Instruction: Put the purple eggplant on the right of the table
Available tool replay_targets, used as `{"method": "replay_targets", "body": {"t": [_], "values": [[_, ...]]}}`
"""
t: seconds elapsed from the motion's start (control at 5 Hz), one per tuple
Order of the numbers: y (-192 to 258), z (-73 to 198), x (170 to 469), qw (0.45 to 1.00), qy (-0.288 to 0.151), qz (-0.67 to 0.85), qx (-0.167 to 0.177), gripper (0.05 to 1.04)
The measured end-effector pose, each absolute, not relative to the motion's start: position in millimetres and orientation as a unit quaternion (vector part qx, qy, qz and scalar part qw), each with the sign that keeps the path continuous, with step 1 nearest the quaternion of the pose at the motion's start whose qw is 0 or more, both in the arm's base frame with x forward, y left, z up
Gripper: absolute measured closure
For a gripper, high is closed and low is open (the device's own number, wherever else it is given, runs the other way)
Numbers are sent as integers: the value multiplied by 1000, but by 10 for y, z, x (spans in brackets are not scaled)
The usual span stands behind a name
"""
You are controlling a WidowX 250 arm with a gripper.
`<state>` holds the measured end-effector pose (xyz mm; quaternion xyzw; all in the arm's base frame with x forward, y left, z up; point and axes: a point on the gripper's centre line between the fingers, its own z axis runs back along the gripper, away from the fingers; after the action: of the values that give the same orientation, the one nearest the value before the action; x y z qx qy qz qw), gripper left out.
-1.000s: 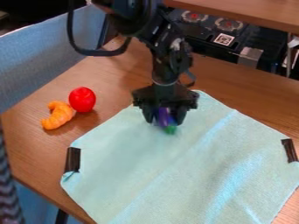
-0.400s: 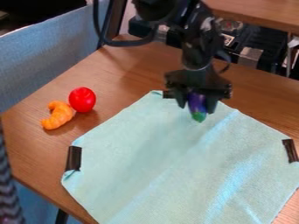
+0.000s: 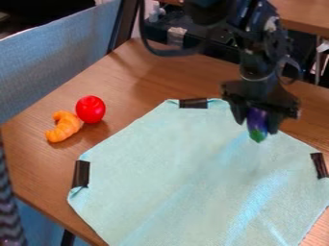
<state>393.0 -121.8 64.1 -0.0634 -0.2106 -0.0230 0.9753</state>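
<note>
the purple eggplant (image 3: 257,121), green end down, is pinched between the fingers of the gripper (image 3: 258,126), at the far right edge of the pale green cloth (image 3: 173,178). near the table's (image 3: 38,156) left edge, beyond the cloth, an orange crescent-shaped piece (image 3: 63,127) lies just beside a round red one (image 3: 91,109).

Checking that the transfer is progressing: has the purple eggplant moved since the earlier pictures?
Yes. The eggplant, between the jaws, has moved toward the view's right, nearer the black tape on the cloth's right corner.
</note>
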Motion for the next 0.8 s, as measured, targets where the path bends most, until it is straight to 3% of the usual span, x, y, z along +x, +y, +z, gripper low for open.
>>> {"method": "replay_targets", "body": {"t": [0.8], "values": [[-1997, 499, 4478, 956, -221, -141, -134, 352]]}}
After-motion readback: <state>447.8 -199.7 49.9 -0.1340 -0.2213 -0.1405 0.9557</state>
